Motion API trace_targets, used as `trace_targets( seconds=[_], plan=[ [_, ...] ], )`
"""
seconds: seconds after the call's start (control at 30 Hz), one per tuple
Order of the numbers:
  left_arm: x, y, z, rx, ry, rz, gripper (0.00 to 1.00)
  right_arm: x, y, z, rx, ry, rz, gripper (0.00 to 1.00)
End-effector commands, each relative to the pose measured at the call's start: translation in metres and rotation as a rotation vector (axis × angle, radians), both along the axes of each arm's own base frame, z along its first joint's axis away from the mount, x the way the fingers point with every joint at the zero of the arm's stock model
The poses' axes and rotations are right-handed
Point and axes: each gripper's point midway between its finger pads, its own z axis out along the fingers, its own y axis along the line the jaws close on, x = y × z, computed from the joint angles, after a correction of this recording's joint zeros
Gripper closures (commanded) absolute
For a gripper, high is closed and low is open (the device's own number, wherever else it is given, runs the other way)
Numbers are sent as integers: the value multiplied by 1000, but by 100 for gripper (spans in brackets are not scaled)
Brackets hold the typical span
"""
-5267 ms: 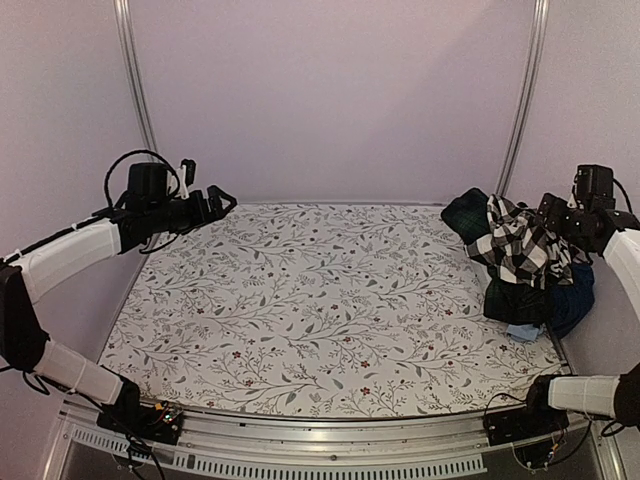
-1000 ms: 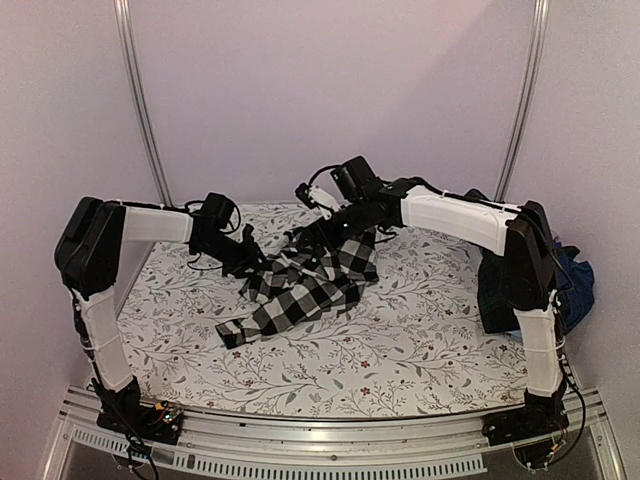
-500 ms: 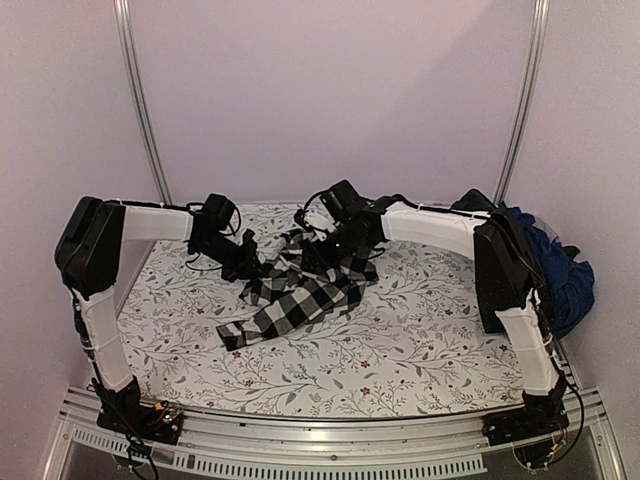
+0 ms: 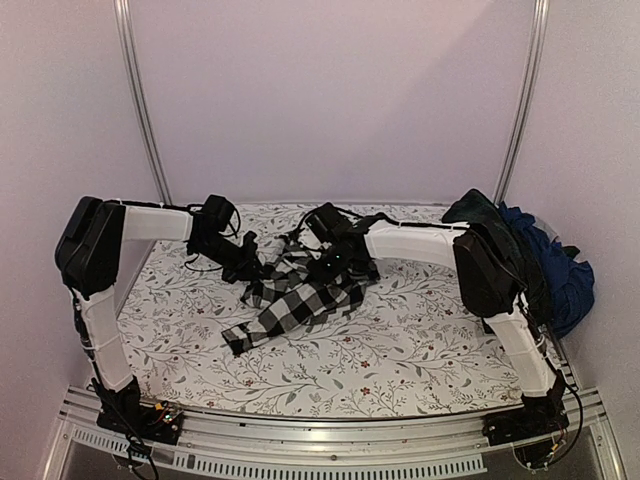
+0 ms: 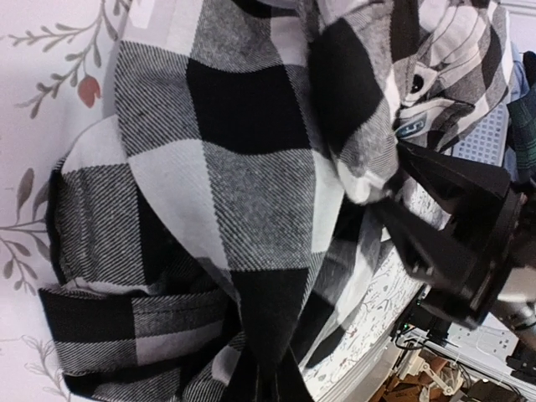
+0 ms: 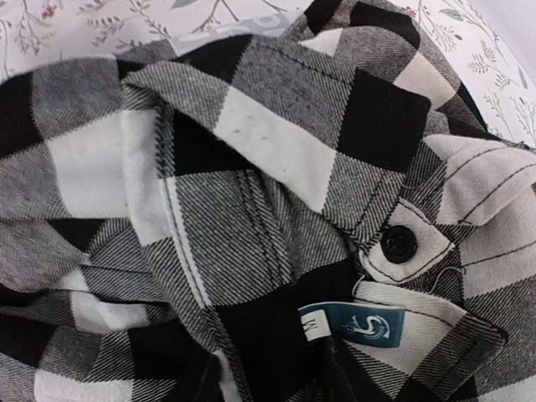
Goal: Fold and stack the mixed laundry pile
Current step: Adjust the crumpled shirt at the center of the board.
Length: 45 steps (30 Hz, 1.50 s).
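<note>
The checked shirt (image 4: 295,300) lies crumpled on the floral cover (image 4: 420,340), left of the cover's middle. One narrow end trails toward the cover's near edge. It is woven in big black, white and grey squares, with a twill grain that shows up close. The cloth is heaped in loose folds. From my right wrist I see a black button (image 6: 399,243) on a white tab, and just below it a teal label (image 6: 356,322) with a white mark.

My left pincer (image 4: 250,262) is pressed together on the shirt's side nearest the cover's left edge, and the fabric gathers into it. My right pincer (image 4: 322,268) is down on the shirt's far side. Its 2 black fingers stand a little apart around a fold, but I cannot tell whether they grip it.

The other garments (image 4: 540,265), dark green plaid and navy, are heaped at the cover's right edge.
</note>
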Motion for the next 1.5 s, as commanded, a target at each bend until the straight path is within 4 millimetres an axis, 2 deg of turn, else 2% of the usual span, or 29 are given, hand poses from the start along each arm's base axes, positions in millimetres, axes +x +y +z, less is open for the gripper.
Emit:
trace_targets(
  seconds=[0.0,0.03,0.07,0.17,0.27,0.37,0.5,0.63,0.77,0.83,0.87,0.93,0.97,1.0,1.07,1.13,1.17,1.23,1.27,1.3,1.33,1.37,1.4,1.43,1.47],
  plan=[
    [-5,17,-8,61,30,24,100,43,-42,17,1,-50,-164,79],
    [-4,20,-6,63,30,36,100,50,-45,31,25,-64,-179,92],
    [-3,24,-5,73,29,52,100,55,-47,42,40,-76,-186,99],
    [6,40,2,97,14,103,100,62,-52,76,102,-94,-194,100],
    [13,58,8,123,5,152,100,57,-51,112,171,-102,-170,100],
    [13,93,9,216,19,229,100,42,-47,143,247,-71,-144,100],
    [-4,137,20,282,37,339,100,19,-43,177,380,27,-154,100],
    [-10,163,60,308,-42,407,100,-12,-38,206,510,169,-167,100],
    [-17,186,98,339,-96,456,100,-55,-26,257,664,289,-80,100],
    [-14,195,116,357,-123,476,100,-72,-25,270,726,363,-51,100],
    [-11,197,123,364,-140,478,100,-77,-30,278,752,379,-50,100],
    [2,198,135,363,-181,470,100,-73,-49,272,786,417,-86,100],
    [11,198,139,368,-201,468,100,-64,-65,260,803,436,-123,100],
    [21,200,143,373,-213,476,100,-54,-89,254,827,435,-176,100],
    [44,195,149,349,-236,459,100,-26,-144,225,884,482,-335,100],
    [70,194,148,345,-258,464,100,-15,-173,206,872,471,-407,100],
    [84,190,146,332,-289,452,96,-12,-177,195,852,468,-416,100],
    [107,196,143,350,-299,477,66,-8,-172,168,807,510,-401,100],
    [111,192,145,347,-294,462,57,-6,-169,152,789,547,-397,100],
    [112,183,150,342,-297,435,49,-6,-166,141,779,573,-396,100],
    [106,170,155,344,-309,400,36,-4,-166,124,758,602,-414,100],
    [94,154,164,344,-328,360,19,-4,-167,116,739,615,-426,96],
    [73,129,158,333,-311,293,5,-5,-170,106,708,622,-450,89],
    [51,109,154,301,-288,246,1,-3,-177,96,664,602,-485,82],
    [29,93,146,279,-258,211,0,-3,-184,90,630,591,-516,81]
  ],
)
